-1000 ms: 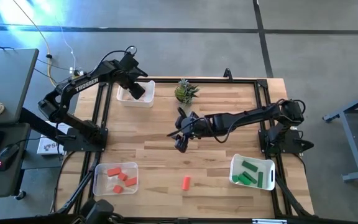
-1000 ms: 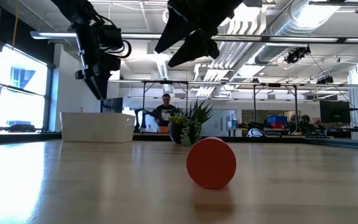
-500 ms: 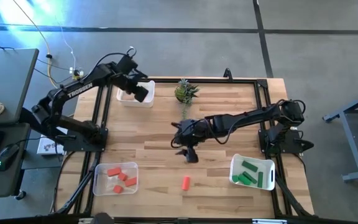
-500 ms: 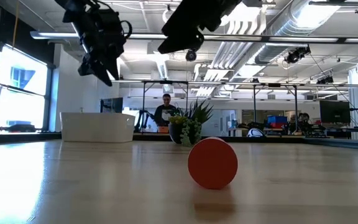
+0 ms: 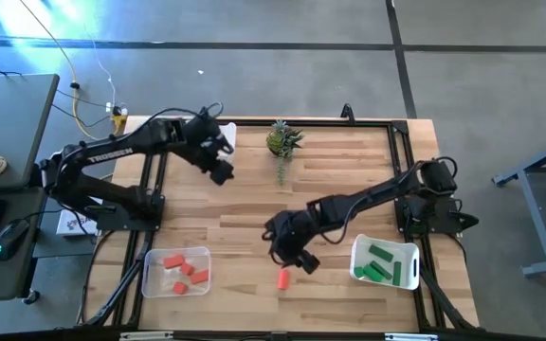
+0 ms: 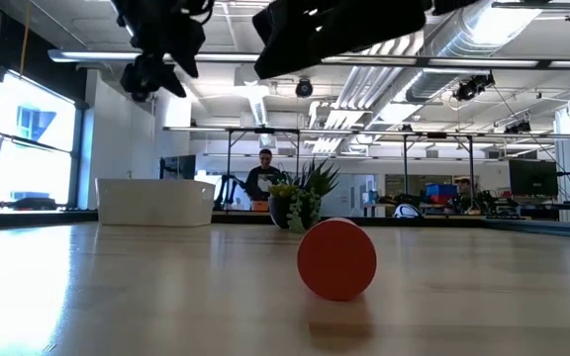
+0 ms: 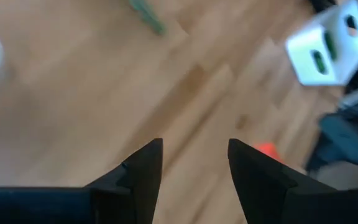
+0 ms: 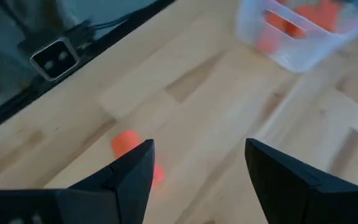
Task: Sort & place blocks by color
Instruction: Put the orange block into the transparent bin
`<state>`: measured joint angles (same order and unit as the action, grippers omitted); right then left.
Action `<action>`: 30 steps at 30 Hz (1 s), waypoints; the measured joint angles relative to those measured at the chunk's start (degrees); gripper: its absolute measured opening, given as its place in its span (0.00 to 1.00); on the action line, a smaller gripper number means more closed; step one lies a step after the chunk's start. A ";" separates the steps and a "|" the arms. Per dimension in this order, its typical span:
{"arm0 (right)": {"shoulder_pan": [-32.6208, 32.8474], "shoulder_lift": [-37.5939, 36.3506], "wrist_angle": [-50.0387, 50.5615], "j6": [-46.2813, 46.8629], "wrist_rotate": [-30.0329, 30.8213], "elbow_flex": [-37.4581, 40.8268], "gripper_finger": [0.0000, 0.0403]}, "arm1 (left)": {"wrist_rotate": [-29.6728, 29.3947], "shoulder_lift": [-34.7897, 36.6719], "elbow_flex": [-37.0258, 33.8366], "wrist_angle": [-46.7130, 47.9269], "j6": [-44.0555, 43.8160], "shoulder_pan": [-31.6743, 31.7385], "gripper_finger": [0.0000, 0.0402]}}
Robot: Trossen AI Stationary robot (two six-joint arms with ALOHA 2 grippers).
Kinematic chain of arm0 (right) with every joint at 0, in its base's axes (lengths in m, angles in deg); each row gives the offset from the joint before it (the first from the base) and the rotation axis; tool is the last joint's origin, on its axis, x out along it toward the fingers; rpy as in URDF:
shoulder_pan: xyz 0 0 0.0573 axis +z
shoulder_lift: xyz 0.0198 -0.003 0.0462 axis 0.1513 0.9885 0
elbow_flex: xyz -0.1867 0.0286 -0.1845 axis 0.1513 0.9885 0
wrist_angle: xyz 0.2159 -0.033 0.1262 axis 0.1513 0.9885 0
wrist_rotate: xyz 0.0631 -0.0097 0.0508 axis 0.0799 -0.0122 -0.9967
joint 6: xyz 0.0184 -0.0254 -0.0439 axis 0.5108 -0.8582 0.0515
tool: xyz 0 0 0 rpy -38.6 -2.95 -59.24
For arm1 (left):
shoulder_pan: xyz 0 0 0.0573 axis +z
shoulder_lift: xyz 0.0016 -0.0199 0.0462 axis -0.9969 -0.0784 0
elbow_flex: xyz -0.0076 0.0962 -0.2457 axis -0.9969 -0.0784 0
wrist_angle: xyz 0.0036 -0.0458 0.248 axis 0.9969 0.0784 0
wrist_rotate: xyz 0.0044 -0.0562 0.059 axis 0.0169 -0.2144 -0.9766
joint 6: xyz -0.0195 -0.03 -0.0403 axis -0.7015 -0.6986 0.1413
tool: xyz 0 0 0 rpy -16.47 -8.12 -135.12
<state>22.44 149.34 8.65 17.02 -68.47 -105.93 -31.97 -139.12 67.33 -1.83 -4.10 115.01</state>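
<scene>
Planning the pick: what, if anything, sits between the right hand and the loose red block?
Nothing visible. The right hand, open, hovers just above and beside the red block, with only bare table between them.

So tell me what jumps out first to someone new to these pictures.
A lone red-orange block lies on the bare wood near the front of the table, and the right gripper hovers open just behind it. Red-orange blocks fill the clear bin at front left, green ones the white bin at front right.
</scene>
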 joint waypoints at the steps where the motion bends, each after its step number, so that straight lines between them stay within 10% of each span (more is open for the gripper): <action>1: 0.61 0.42 0.07 -0.83 0.08 0.00 0.59 | -0.02 0.48 0.00 0.04 -1.81 -1.63 0.42; 30: 5.88 12.08 0.06 -13.93 -1.42 0.04 0.59 | -21.04 2.85 0.00 -1.89 -32.72 -33.64 0.42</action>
<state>28.32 161.42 8.72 3.09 -69.88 -105.88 -53.02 -136.27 67.33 -3.72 -36.82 81.37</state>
